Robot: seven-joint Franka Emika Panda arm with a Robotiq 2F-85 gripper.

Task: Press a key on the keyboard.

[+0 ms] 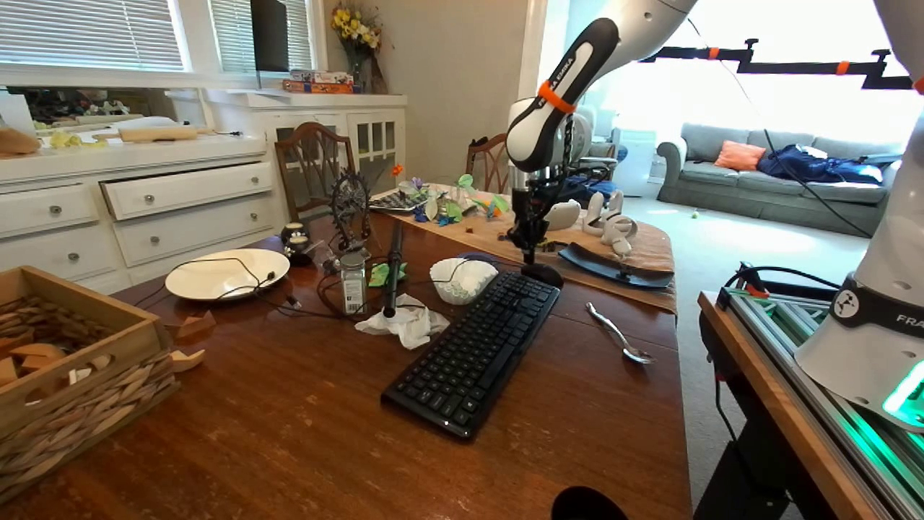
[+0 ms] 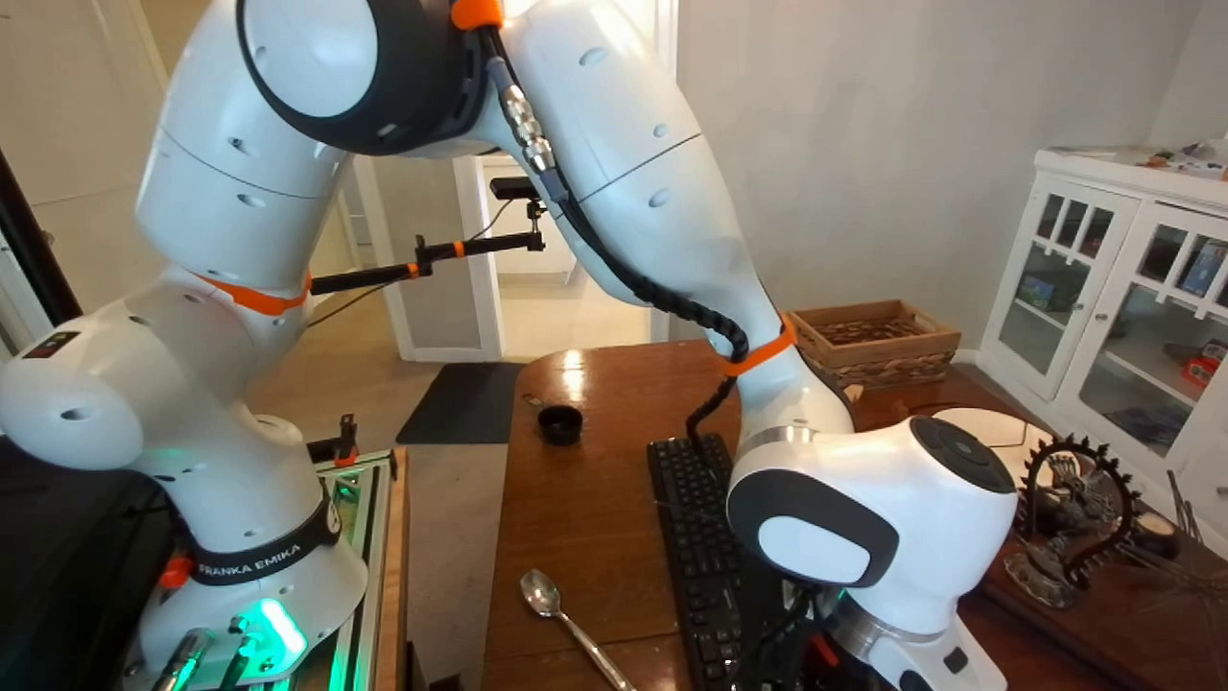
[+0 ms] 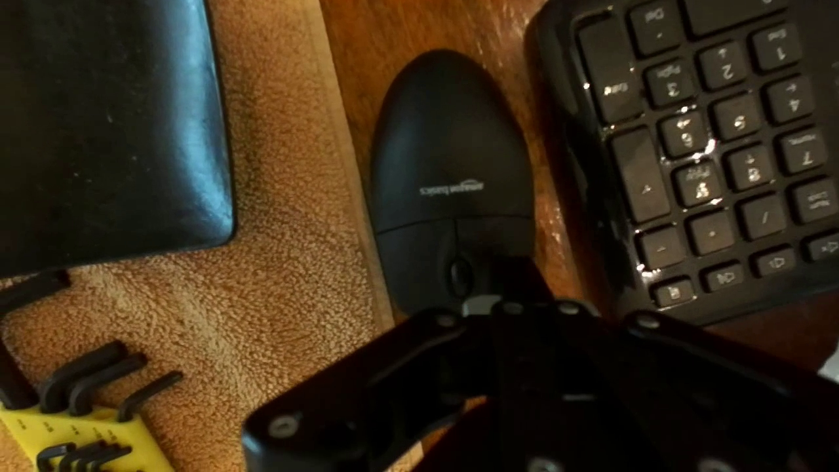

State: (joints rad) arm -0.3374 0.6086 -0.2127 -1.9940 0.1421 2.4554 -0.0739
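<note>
The long black keyboard [image 1: 469,354] lies flat on the wooden table. It shows in both exterior views, partly hidden by my arm in an exterior view [image 2: 705,537]. Its number-pad end [image 3: 714,151] is at the right of the wrist view. My gripper [image 1: 529,258] points down past the far end of the keyboard. In the wrist view, its fingertips [image 3: 518,278] are together with nothing seen between them. They overlap the button end of a black mouse [image 3: 452,164], just beside the keyboard. Whether they touch the mouse I cannot tell.
A brown towel [image 3: 282,229] with a dark curved tray [image 3: 111,131] and a yellow hex-key set [image 3: 85,439] lies beside the mouse. A white bowl [image 1: 462,282], a metal spoon [image 1: 617,332], a crumpled tissue [image 1: 408,323] and a jar [image 1: 354,283] stand or lie near the keyboard.
</note>
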